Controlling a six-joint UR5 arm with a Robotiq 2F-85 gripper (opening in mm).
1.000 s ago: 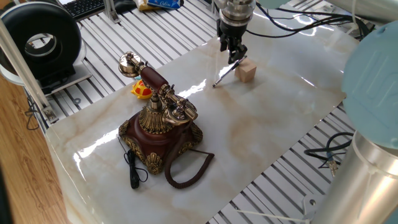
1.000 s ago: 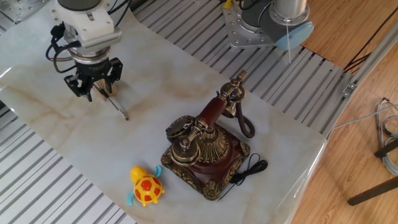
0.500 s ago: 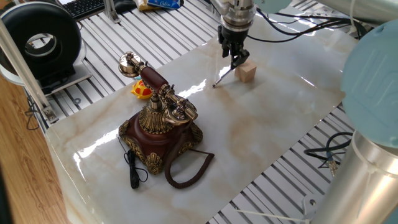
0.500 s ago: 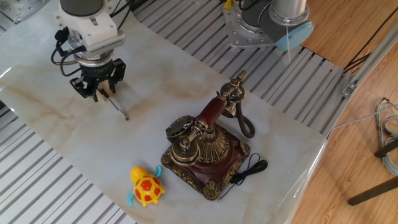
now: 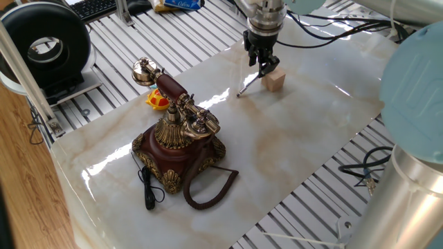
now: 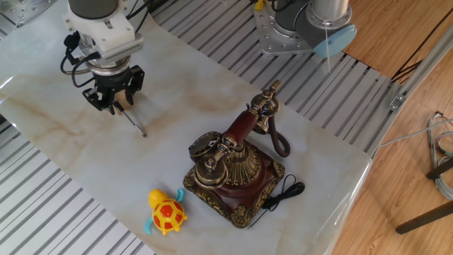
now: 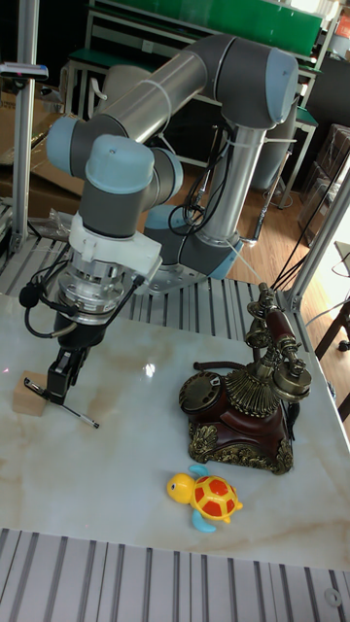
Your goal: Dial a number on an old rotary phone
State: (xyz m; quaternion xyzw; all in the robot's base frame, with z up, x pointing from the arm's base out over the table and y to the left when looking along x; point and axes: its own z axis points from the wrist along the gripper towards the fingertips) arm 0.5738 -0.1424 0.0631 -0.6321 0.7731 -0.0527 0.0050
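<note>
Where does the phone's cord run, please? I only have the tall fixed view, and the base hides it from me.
Observer: The coiled brown cord lies in one loop on the table, on the side of the old rotary phone toward the robot arm's base.
Operator: Thank you. Is anything else lying near it?
Observer: Yes, a thin black cable lies on the marble beside the loop, running out from near a corner of the base.
</note>
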